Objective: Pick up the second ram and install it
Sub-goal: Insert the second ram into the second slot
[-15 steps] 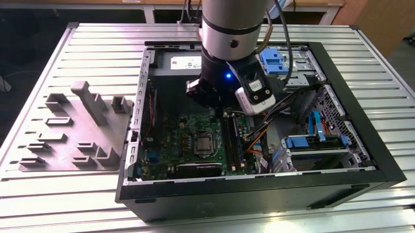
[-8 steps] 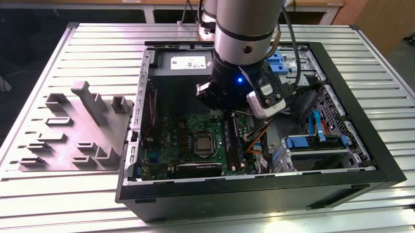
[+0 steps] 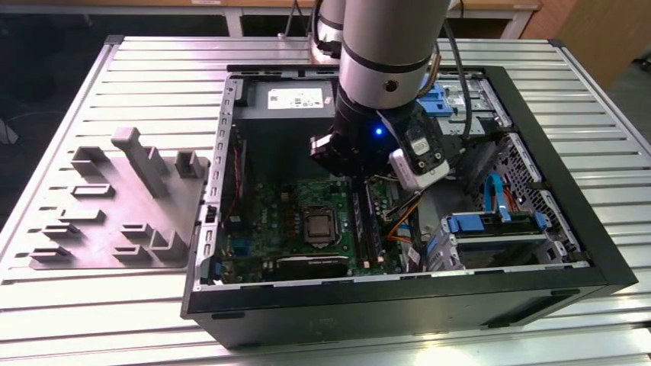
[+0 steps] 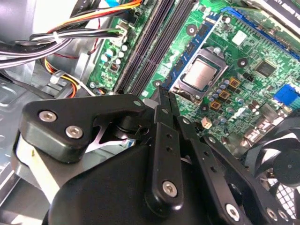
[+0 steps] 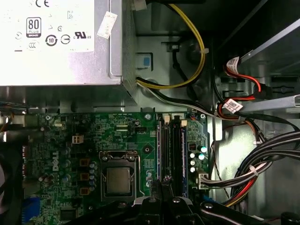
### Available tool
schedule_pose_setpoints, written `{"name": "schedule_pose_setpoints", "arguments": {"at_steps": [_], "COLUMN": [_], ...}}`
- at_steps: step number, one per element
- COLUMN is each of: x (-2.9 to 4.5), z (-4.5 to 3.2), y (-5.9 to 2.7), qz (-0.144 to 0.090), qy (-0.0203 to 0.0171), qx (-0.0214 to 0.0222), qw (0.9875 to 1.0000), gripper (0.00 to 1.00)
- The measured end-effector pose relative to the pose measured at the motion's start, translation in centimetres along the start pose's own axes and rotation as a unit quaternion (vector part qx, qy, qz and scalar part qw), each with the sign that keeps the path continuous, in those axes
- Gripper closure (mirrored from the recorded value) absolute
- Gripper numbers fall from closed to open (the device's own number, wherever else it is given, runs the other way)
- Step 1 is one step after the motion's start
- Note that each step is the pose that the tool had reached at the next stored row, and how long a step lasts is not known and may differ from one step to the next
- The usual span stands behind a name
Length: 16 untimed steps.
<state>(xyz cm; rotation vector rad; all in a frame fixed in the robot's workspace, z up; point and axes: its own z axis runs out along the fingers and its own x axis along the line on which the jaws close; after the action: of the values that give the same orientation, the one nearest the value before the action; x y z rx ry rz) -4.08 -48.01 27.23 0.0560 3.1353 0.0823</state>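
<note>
Hanging — fingers [image 4: 164,117] pressed together — over slot rails [image 4: 157,42]; second ram's place unclear.

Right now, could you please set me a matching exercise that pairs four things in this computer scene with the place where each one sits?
Things:
1. power supply box
2. fixture blocks
3. processor socket
4. end effector

Places:
A. on the table, outside the case
B. in the middle of the green board
C. in a corner of the case, beside the board
D. at one end of the black slot rails

Pairs: 1-C, 2-A, 3-B, 4-D
</note>
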Motion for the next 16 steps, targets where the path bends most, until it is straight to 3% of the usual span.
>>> {"name": "schedule_pose_setpoints", "arguments": {"at_steps": [11,16], "x": [0.0,-0.47], "z": [1.44,1.8], "y": [-0.07,-0.07], "qz": [0.0,0.0], "qy": [-0.0001,0.0], "qx": [-0.0002,-0.0002], "qw": [1.0,1.0], "gripper": [0.89,0.89]}}
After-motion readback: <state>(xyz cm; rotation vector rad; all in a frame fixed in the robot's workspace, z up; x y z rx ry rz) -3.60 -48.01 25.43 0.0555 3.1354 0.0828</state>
